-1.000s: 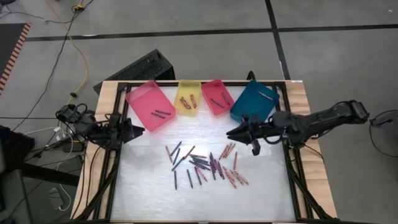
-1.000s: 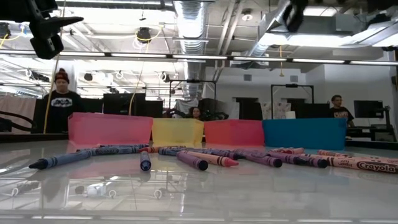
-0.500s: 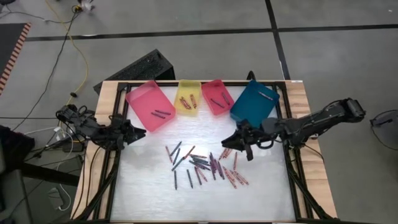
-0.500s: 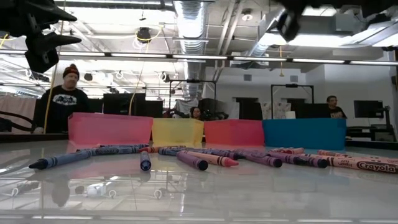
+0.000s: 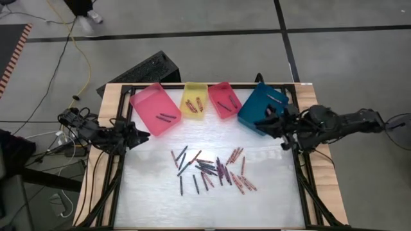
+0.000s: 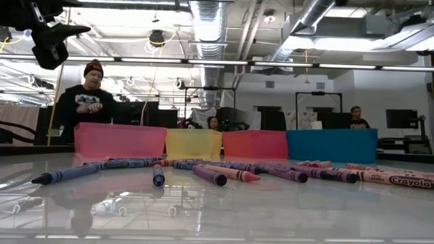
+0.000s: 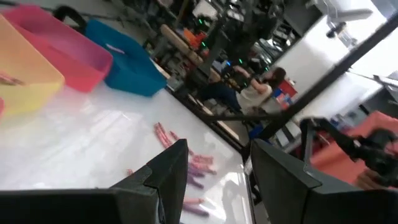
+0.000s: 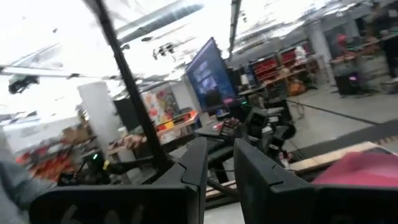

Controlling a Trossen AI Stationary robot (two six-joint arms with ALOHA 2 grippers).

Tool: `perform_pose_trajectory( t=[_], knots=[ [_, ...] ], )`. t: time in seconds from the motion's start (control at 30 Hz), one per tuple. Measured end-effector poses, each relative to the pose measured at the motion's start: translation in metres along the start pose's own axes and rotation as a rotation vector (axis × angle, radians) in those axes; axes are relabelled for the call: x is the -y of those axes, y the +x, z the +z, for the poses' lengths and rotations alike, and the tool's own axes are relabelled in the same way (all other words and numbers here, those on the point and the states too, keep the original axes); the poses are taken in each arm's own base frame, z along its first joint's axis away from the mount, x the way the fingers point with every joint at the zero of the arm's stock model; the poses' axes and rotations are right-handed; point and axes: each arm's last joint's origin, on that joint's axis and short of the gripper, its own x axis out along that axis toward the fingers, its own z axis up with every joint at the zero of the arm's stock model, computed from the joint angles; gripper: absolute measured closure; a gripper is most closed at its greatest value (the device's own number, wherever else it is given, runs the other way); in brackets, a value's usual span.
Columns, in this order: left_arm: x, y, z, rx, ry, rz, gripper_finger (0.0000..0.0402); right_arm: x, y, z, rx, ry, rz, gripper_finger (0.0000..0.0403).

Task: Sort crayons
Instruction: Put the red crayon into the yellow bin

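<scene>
The crayons (image 5: 212, 168) are lying scattered in the lower middle of the high view, a few more sitting inside the pink tray (image 5: 154, 109), yellow tray (image 5: 194, 100) and red tray (image 5: 225, 99) along the top. The right gripper (image 5: 266, 119) is hanging over the blue tray (image 5: 260, 102) at right of centre, fingers a little apart, nothing between them. The left gripper (image 5: 142, 134) is waiting at the left edge beside the pink tray, fingers spread and gripping nothing. A person (image 6: 85, 102) is standing beyond the table, upper left of the low view.
</scene>
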Motion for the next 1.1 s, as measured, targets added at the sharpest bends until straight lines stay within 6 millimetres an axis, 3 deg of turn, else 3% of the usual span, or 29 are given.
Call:
perform_pose_trajectory(
  t=[0.47, 0.7, 0.83, 0.93, 1.1],
  knots=[
    [-0.003, 0.0, 0.003, 0.095, -0.064, 0.099, 0.0236, 0.003, -0.001, 0.001, 0.016, 0.004, -0.053, 0.0321],
    [-0.004, 0.0, 0.002, 0.102, -0.071, 0.122, 0.0236, 0.015, 0.001, -0.017, -0.123, 0.082, -0.21, 0.0321],
    [-0.003, 0.0, 0.004, 0.133, -0.136, 0.126, 0.0236, 0.018, 0.006, -0.019, -0.13, 0.087, -0.217, 0.0321],
    [-0.004, 0.0, 0.003, 0.124, -0.089, 0.136, 0.0236, 0.02, 0.009, -0.023, -0.153, 0.116, -0.228, 0.0321],
    [-0.005, -0.001, 0.003, 0.134, -0.112, 0.154, 0.0236, 0.023, 0.011, -0.043, -0.313, 0.156, -0.269, 0.0321]
  ],
)
